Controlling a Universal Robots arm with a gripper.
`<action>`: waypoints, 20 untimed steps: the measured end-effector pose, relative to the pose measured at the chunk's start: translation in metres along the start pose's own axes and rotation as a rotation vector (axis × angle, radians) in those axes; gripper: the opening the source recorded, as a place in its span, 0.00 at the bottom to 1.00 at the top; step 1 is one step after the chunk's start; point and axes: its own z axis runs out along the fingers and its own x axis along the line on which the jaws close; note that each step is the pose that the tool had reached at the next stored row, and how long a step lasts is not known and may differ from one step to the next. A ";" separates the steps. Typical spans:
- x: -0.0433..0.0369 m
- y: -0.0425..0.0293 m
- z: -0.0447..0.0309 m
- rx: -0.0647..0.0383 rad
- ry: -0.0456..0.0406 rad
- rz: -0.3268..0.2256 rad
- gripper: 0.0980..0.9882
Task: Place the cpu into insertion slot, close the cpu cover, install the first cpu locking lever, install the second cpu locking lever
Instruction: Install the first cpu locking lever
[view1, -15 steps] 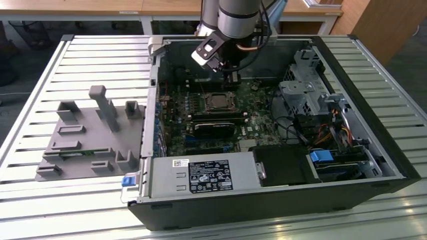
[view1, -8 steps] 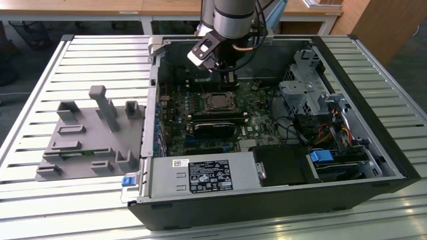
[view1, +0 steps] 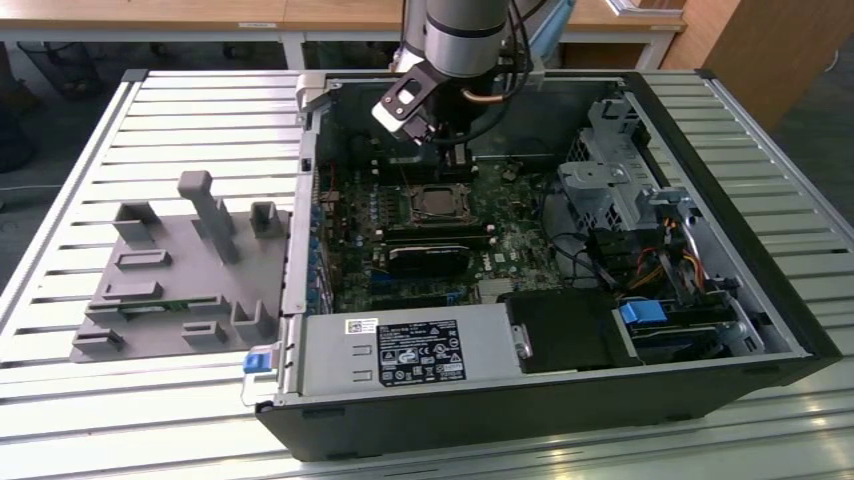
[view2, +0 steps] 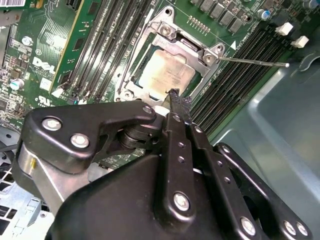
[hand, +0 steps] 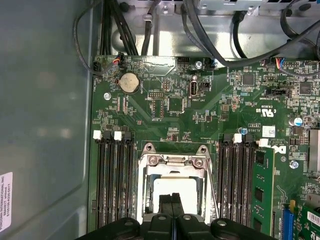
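Observation:
The cpu (view2: 167, 72) lies flat in the insertion slot (view1: 414, 195) on the green motherboard, its silvery-beige top showing through the cut-out. The cpu cover (hand: 146, 180) lies down around the cpu (hand: 175, 186) as a silvery frame. A thin metal locking lever (view2: 250, 61) sticks out from one corner of the socket over the memory slots. My gripper (view2: 173, 96) is shut with nothing between its fingers. Its tip hangs just above the edge of the cpu in both wrist views. In the exterior view my gripper (view1: 447, 158) stands just behind the socket.
Black memory slots (hand: 112, 180) flank the socket, with a green memory module (hand: 262, 190) on one side. A long black card (view1: 427, 255), a power supply (view1: 400, 355), a drive cage (view1: 607, 190) and cables crowd the case. A grey fixture (view1: 174, 270) sits on the slatted table at the exterior view's left.

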 end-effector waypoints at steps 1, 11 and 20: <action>0.0000 0.0000 0.0000 0.000 0.0000 0.000 0.02; 0.0004 0.0001 -0.0080 0.000 0.0001 0.000 0.02; 0.0016 0.0003 -0.0317 -0.001 0.0000 0.000 0.02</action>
